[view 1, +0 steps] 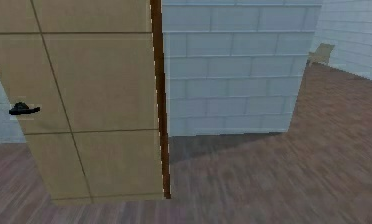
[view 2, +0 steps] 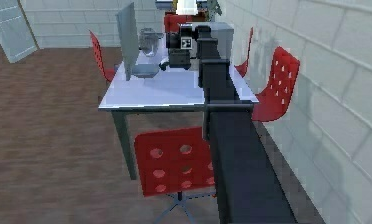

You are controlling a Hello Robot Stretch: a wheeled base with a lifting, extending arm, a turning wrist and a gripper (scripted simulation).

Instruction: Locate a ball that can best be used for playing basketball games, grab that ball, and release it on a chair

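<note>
With the arm (view 2: 234,140) out over the bench (view 2: 154,92) and the fingers (view 2: 164,58) near the monitor (view 2: 127,38) (whether they hold anything, or whether the ball lies there, I cannot tell), ease in level, clear of that monitor.

Tan door (view 1: 94,100) close ahead; red chairs (view 2: 172,160) around cluttered table (view 2: 164,92); bare floor (view 2: 44,120) beside.

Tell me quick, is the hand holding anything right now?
Hand: cannot tell whether it holds anything; things on the white table stand right behind its far end.
</note>
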